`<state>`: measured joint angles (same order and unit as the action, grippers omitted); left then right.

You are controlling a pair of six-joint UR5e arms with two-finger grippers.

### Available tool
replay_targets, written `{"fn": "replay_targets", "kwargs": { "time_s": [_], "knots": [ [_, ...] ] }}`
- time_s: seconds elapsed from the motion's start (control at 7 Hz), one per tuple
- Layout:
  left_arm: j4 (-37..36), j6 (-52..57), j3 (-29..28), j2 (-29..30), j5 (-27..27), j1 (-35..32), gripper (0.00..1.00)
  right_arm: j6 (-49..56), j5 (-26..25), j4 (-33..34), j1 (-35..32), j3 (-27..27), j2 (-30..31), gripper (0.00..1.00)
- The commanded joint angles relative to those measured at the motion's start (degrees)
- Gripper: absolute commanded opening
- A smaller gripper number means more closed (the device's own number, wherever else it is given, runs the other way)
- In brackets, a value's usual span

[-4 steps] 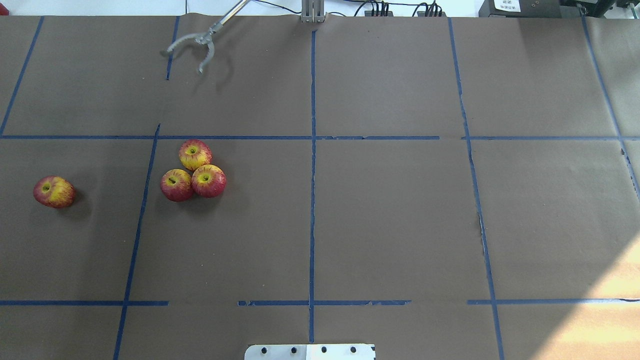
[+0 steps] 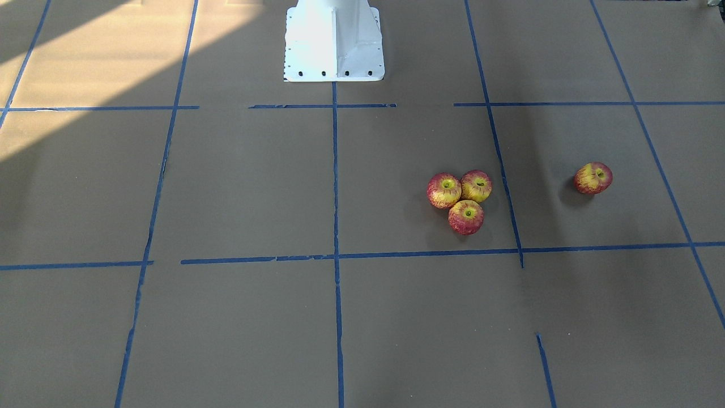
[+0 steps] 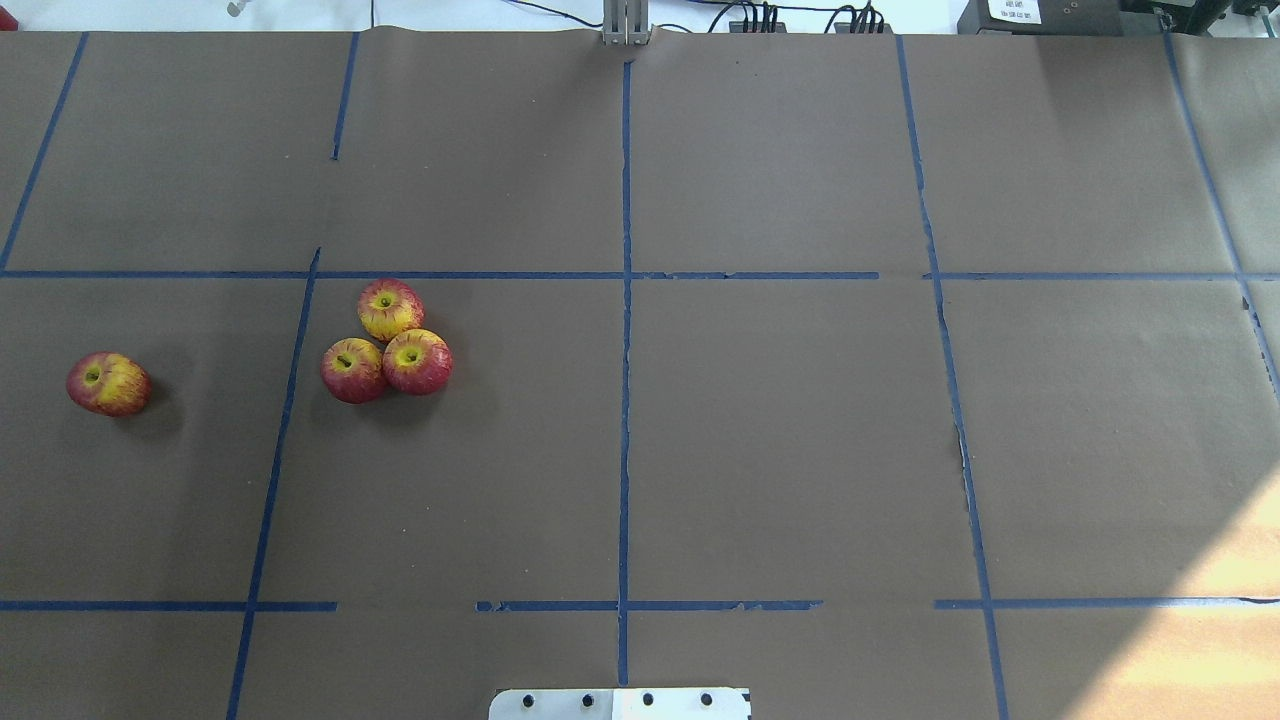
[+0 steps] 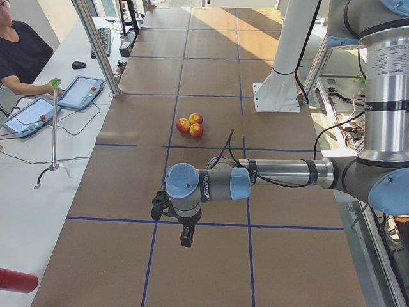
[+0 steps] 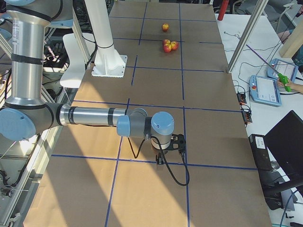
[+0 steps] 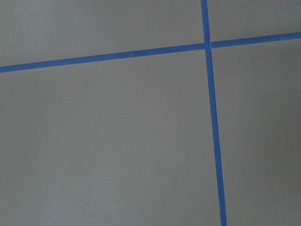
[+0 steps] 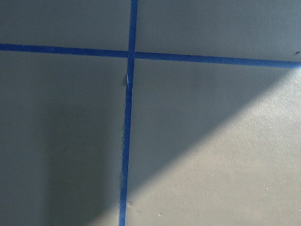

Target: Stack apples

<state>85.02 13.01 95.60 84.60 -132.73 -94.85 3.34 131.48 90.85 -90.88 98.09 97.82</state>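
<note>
The paper-covered table (image 3: 780, 430) held nothing but fruit, and neither arm was over it in your overhead view. The left arm (image 4: 281, 173) lay stretched low along the table's left end, and the right arm (image 5: 90, 116) did the same at the opposite end. The left gripper (image 4: 185, 242) and right gripper (image 5: 161, 161) pointed down at bare paper. They showed only in the side views, so you could not tell whether their fingers were apart or together. Both wrist cameras gave you only blue tape (image 6: 212, 122) and paper.

Three apples (image 3: 385, 342) sat touching in a triangle, stems up, well beyond the left gripper toward the table's middle. The lone apple (image 3: 108, 383) rested between that gripper and the triangle, apart from both. From the right gripper, all four lay at the far end.

No stack had begun, I judge; you were at the reach for the fourth apple. The left arm was the nearer one. You would need a wide grasp on glossy, rolling fruit. The apple should then go gently into the hollow of the three without nudging them apart.
</note>
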Motion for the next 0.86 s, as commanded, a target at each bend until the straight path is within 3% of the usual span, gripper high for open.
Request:
{"fn": "replay_targets", "kwargs": {
  "time_s": [0.0,0.29,0.43,0.71],
  "knots": [
    [2.6,-0.8,0.7,-0.6,-0.1,-0.1,1.0,0.0,0.0,0.0,0.0,0.0,0.0,1.0],
    [7.1,-1.3,0.8,-0.7,-1.6,0.7,1.0,0.0,0.0,0.0,0.0,0.0,0.0,1.0],
    [9.1,-6.8,0.9,-0.6,-9.2,4.5,1.0,0.0,0.0,0.0,0.0,0.0,0.0,1.0],
    [26.6,-36.9,1.3,-1.0,-8.8,17.7,1.0,0.0,0.0,0.0,0.0,0.0,0.0,1.0]
  ]
}}
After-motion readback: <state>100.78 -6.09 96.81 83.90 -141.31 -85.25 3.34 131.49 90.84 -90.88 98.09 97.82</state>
